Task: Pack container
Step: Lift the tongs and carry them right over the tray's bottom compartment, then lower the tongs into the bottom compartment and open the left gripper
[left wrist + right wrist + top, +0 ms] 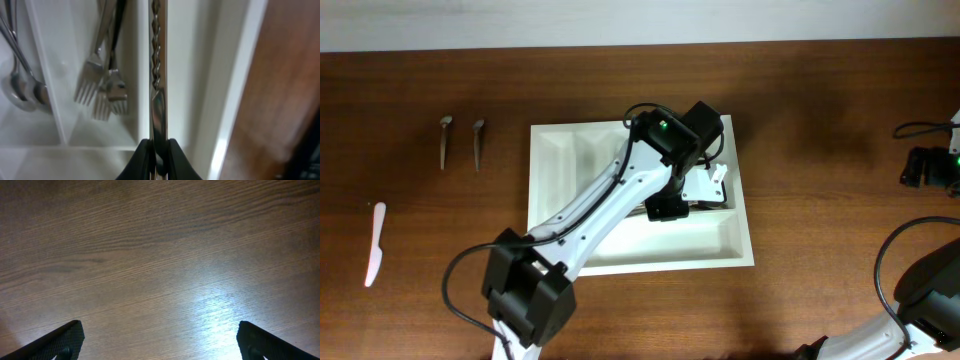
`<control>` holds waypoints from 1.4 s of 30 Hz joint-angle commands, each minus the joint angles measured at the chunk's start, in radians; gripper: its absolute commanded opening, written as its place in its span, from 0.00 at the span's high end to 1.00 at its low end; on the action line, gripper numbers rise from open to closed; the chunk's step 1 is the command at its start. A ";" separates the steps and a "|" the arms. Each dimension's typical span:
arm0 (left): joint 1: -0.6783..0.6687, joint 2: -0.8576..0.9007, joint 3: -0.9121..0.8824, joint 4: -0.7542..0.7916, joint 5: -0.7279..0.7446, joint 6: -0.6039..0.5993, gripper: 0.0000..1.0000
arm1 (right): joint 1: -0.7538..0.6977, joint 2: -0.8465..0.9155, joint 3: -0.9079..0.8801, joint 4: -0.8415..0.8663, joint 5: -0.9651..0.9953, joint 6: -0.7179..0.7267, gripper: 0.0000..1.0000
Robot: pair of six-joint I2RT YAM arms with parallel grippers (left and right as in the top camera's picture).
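Observation:
The white container [555, 160] lies mid-table, and my left arm reaches over its right half. My left gripper [159, 155] is shut on a metal knife [157, 75], seen edge-on with its serrated blade pointing away, hanging over a compartment near the container's front wall [235, 90]. Forks [107, 85] lie in the compartment behind it, and spoons [22, 90] in the one beyond. In the overhead view the left gripper [667, 207] hides the knife. My right gripper [920, 167] sits at the far right table edge; the right gripper [160, 330] stands open over bare wood.
Two dark utensils [444, 140] [478, 142] lie side by side on the table left of the container. A white plastic knife [375, 257] lies near the left edge. The right arm's cables [895, 275] loop at the lower right.

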State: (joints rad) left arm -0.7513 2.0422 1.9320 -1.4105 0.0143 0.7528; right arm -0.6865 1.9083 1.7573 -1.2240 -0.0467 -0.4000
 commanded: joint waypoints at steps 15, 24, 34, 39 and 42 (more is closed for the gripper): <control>-0.031 0.074 -0.017 -0.037 0.121 0.084 0.91 | -0.001 -0.002 -0.003 0.003 -0.005 0.001 0.01; -0.085 0.097 -0.039 -0.010 0.129 0.083 0.89 | -0.001 -0.002 -0.003 0.003 -0.005 0.001 0.01; -0.105 0.099 -0.169 0.045 0.128 0.079 0.88 | -0.001 -0.002 -0.003 0.003 -0.005 0.001 0.01; -0.103 0.099 -0.222 0.058 0.113 0.079 0.82 | -0.001 -0.002 -0.003 0.003 -0.005 0.001 0.01; -0.103 0.099 -0.230 0.076 0.113 0.079 0.82 | -0.001 -0.002 -0.003 0.003 -0.005 0.001 0.01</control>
State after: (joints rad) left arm -0.8581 2.1307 1.7100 -1.3426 0.1234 0.8162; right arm -0.6865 1.9083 1.7573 -1.2240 -0.0467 -0.4000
